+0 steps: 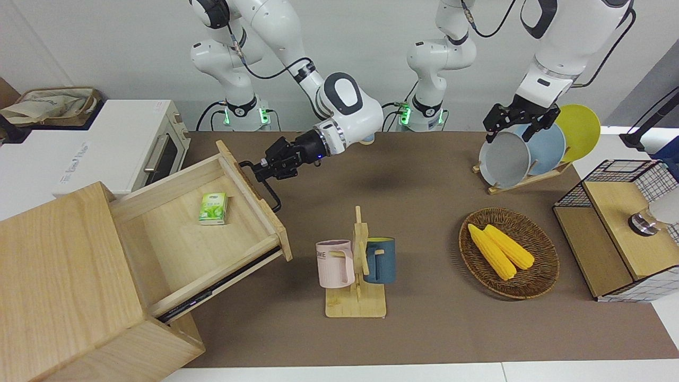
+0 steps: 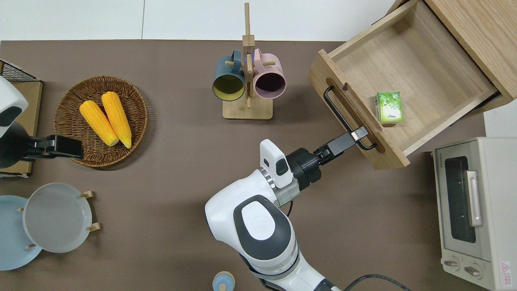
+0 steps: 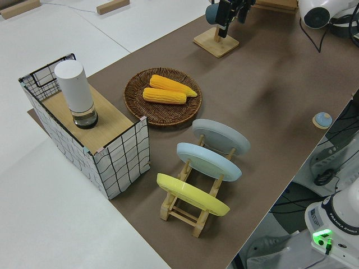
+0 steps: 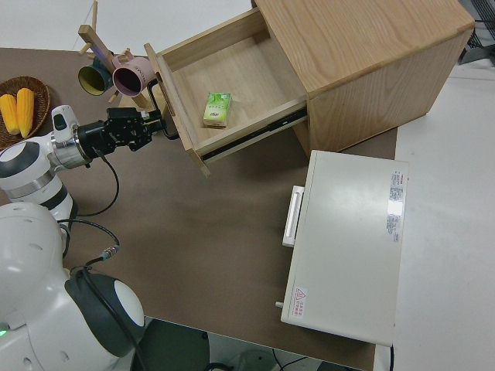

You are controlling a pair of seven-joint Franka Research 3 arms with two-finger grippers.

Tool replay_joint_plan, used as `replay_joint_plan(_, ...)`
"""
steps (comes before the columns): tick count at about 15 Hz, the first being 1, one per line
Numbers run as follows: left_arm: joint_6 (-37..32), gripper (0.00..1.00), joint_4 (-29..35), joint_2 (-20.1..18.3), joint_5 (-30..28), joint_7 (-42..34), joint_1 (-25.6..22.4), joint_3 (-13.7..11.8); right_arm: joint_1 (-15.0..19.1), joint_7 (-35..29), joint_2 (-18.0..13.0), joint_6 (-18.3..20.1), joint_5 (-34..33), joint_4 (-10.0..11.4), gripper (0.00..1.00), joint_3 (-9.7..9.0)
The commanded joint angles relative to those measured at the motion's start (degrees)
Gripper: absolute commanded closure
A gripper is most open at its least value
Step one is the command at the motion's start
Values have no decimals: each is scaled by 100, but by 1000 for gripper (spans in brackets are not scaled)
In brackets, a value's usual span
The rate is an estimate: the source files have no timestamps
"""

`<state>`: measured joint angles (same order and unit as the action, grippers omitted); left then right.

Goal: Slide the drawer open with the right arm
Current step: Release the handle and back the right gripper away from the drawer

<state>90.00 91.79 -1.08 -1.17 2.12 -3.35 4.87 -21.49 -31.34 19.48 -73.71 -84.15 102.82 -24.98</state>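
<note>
Overhead view: right gripper (image 2: 358, 134) clamped on black bar handle (image 2: 343, 117), at the handle's end nearer the robots. Drawer (image 2: 412, 60) pulled far out of pale-wood cabinet (image 2: 480, 36), straight ahead of the fingertips, toward the right arm's end of the table. Green tissue packet (image 2: 389, 106) on drawer floor, just past the gripped handle. White toaster oven (image 2: 476, 210) well apart from the gripper, nearer the robots. Left arm parked; its fingers: wide open.

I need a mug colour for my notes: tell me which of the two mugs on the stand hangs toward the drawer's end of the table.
The pink mug; the dark blue mug hangs on the stand's opposite side, toward the corn basket.
</note>
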Motion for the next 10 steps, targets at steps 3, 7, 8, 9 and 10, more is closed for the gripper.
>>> replay_joint_plan(3, -27, 2, -4, -42, 73, -28, 27, -21, -84, 198, -129, -73, -93, 10, 11, 55)
replay_joint_plan(7, -27, 2, -4, -42, 73, -37, 36, -12, -180, 225, -137, -73, -32, 10, 11, 46)
replay_joint_plan(8, -27, 2, -4, -42, 73, -37, 27, -12, -215, 233, -146, -73, -23, 10, 11, 37)
replay_joint_plan(9, -27, 5, -4, -42, 73, -28, 36, -12, -224, 233, -146, -73, 3, 10, 11, 20)
replay_joint_plan(10, -27, 2, -4, -51, 73, -28, 27, -21, -250, 233, -146, -56, 21, 10, 11, 11)
